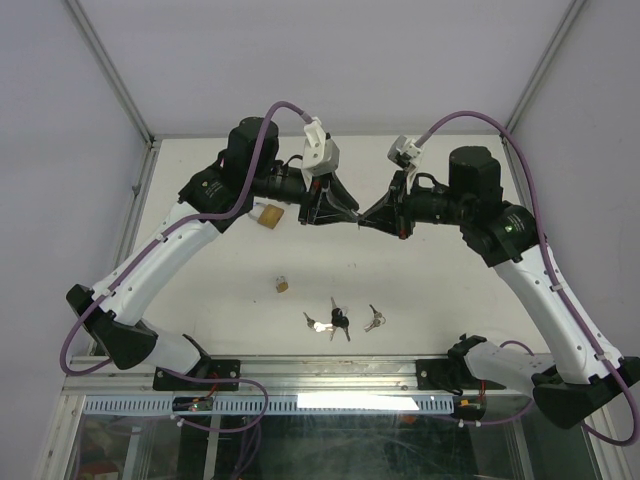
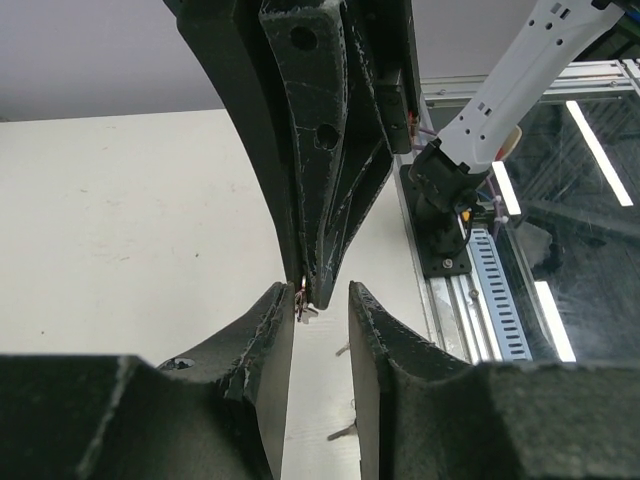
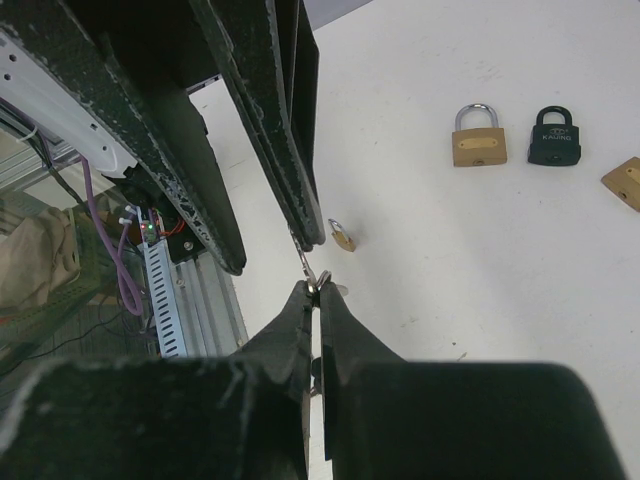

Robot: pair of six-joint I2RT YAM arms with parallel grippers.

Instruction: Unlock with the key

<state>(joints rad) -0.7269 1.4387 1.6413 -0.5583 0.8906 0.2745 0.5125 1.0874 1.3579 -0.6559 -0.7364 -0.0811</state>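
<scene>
Mid-air key handover — right end effector (image 3: 312, 292) pinched shut on key (image 3: 308, 270); left end effector (image 2: 320, 305) narrowly parted, straddling it. Centre key between pads, clamp firmly before right lets go.

The right gripper (image 2: 308, 288) reaches in from the right, tips pinched on a small key (image 2: 303, 312); the left gripper (image 2: 318, 292) holds its fingers parted either side of the key, white table (image 2: 120, 220) behind it
</scene>
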